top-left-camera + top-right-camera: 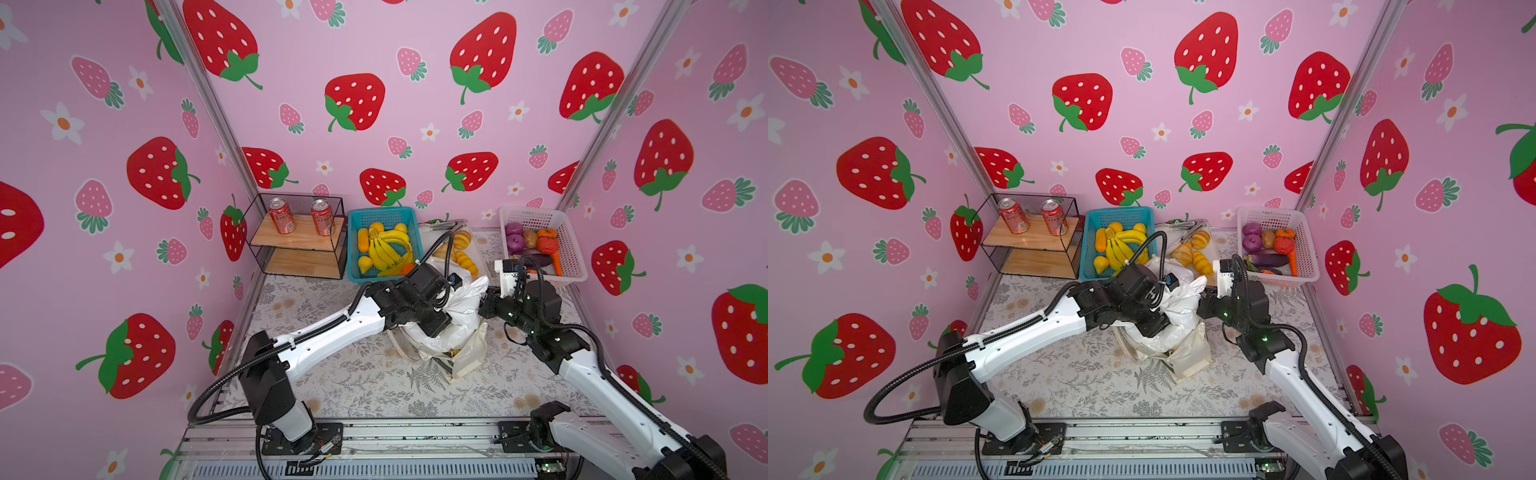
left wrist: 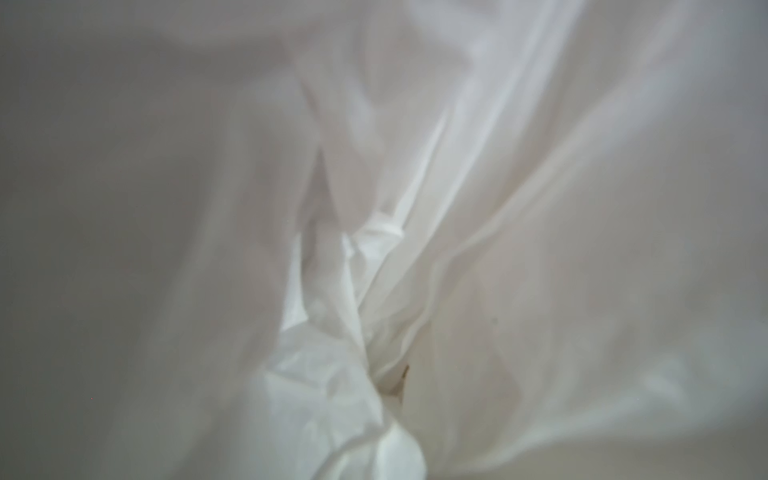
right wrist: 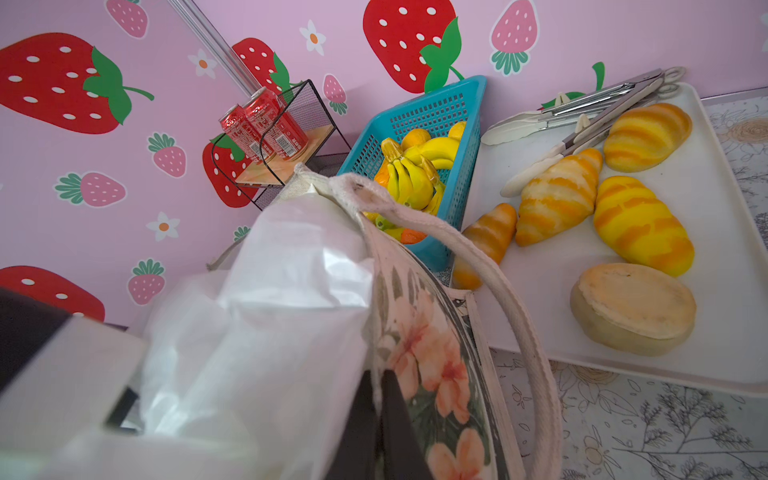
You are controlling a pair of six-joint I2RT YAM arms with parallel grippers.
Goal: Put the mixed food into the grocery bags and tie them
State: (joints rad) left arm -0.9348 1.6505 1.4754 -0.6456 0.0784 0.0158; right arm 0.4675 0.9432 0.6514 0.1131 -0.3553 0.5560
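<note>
The canvas tote (image 1: 469, 357) stands near the middle of the desk (image 1: 374, 386), in front of the white tray (image 3: 706, 216) and between the 2 arms. The white plastic bag (image 1: 465, 307) sits in the tote's mouth and bulges above its rim in both top views. The left gripper (image 1: 438, 326) is pushed into the plastic bag. The left wrist view shows only folds of white film (image 2: 374, 249), so I cannot tell whether its jaws are apart or together. The right gripper (image 3: 378, 415) reaches the tote from the opposite side. In the right wrist view its dark fingers (image 3: 399, 428) are pressed together on the tote's floral rim (image 3: 432, 353), with the plastic bag just beside them. 1 tote strap (image 3: 511, 291) loops free over the tray edge. 4 croissant-like rolls (image 3: 557, 195) and 1 round bun (image 3: 631, 307) lie on the tray, outside both bags, with metal tongs (image 3: 602, 99) at the tray's far end. The blue basket (image 1: 399, 214) of bananas stands beside the tray. The white basket (image 1: 536, 216) of vegetables stands at the far right. 2 red cans (image 1: 282, 216) stand upright on the wire shelf (image 1: 299, 245) at the far left. The contents of the bags are hidden.
</note>
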